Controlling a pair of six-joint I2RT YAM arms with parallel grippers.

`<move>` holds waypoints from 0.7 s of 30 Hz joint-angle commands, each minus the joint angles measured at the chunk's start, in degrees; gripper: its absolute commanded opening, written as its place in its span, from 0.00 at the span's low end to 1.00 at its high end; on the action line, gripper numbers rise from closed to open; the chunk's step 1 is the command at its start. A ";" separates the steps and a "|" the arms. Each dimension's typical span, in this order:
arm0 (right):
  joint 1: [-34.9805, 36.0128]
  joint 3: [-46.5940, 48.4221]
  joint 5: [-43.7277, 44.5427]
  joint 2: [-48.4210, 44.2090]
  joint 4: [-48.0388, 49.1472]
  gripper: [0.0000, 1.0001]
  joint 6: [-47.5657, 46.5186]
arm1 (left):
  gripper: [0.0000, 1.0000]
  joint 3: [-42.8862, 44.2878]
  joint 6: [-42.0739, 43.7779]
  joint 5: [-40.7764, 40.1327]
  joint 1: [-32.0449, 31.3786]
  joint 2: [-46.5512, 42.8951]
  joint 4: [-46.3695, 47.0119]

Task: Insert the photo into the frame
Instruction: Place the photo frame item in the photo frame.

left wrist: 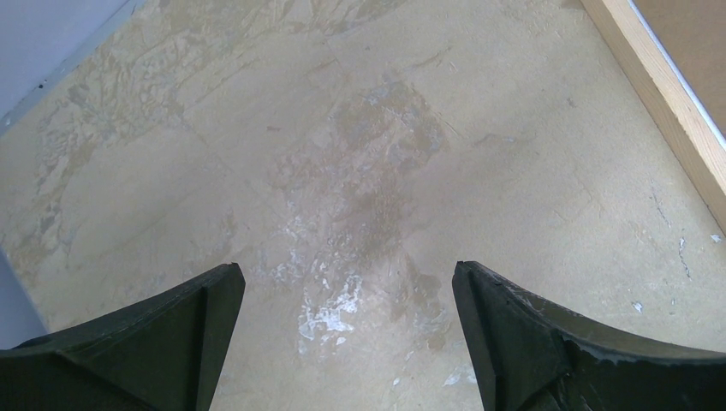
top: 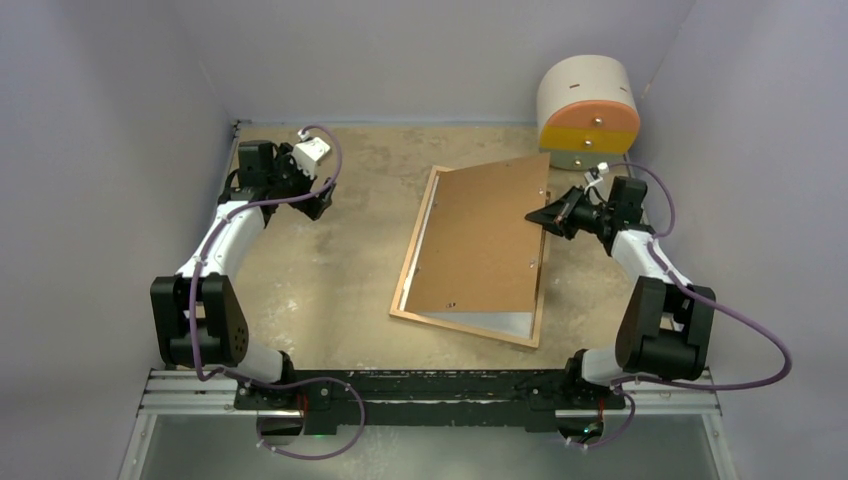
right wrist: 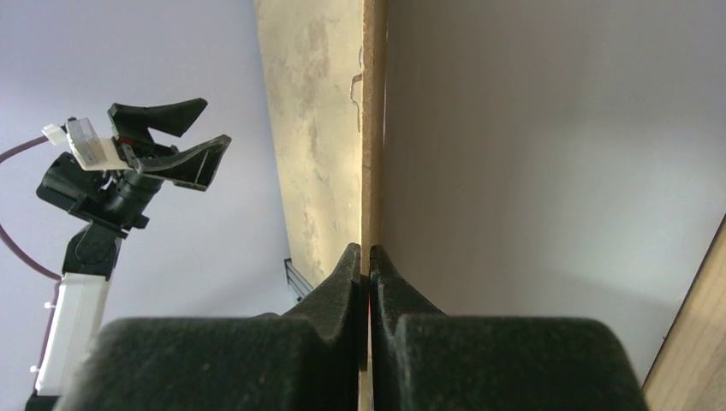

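The frame (top: 413,255), light wooden moulding, lies flat mid-table. The brown backing panel (top: 480,240) lies over it, its right edge lifted. My right gripper (top: 540,215) is shut on that right edge; in the right wrist view the fingers (right wrist: 369,257) pinch the panel (right wrist: 371,128) edge-on. A white sheet (top: 470,322) shows inside the frame at its near end, perhaps the photo's plain back; its printed side is hidden. My left gripper (top: 322,203) is open and empty, above bare table at the far left (left wrist: 347,325). The frame's moulding (left wrist: 663,98) shows in the left wrist view.
A cream cylinder box (top: 588,108) with an orange and yellow front stands at the back right, close behind my right arm. Grey walls close in the table on the left, back and right. The worn tabletop (top: 330,290) lies between the left arm and the frame.
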 commanded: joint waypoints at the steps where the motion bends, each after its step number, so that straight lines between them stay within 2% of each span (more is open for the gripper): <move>1: 2.20 -0.79 -2.10 0.52 6.82 0.00 3.46 | 1.00 0.14 0.48 1.90 -0.12 -1.56 0.51; 17: 13.53 -3.87 5.66 4.27 15.92 0.00 9.18 | 1.00 -2.62 1.32 1.30 -0.13 -0.85 0.60; 21: 17.71 -0.94 9.75 7.53 15.20 0.00 8.84 | 1.00 -3.52 1.48 1.30 -0.13 -0.96 0.60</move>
